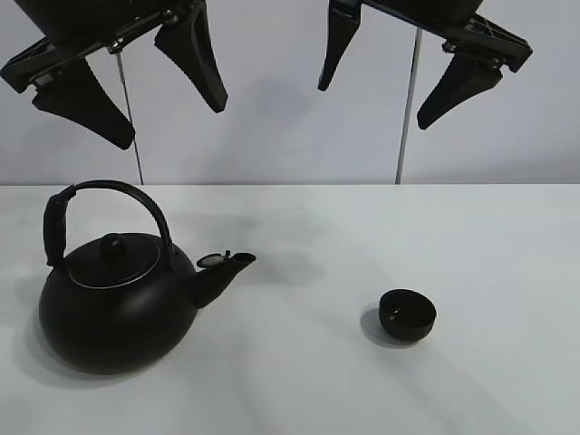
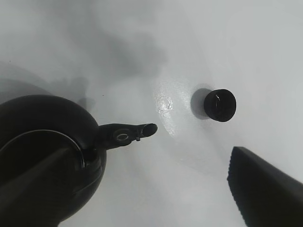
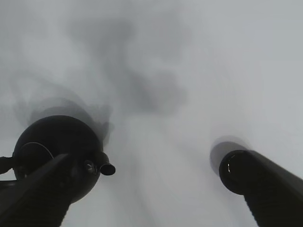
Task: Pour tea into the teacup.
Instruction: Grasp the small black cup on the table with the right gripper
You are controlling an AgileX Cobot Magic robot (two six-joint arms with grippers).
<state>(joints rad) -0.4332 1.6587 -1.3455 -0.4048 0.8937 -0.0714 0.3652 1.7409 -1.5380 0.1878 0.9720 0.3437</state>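
A big black round kettle (image 1: 113,308) with an arched handle stands on the white table at the left, its spout pointing right. The small matte black teacup (image 1: 407,314) stands upright to the right of it, apart from the spout. My left gripper (image 1: 168,104) hangs open high above the kettle. My right gripper (image 1: 381,86) hangs open high above the table, behind the teacup. In the left wrist view the kettle (image 2: 47,151) and teacup (image 2: 220,105) lie far below. The right wrist view shows the kettle (image 3: 59,151) and the teacup (image 3: 234,170), partly behind a finger.
The white table (image 1: 299,381) meets a pale wall at the back. Two thin vertical poles (image 1: 405,100) stand behind the table.
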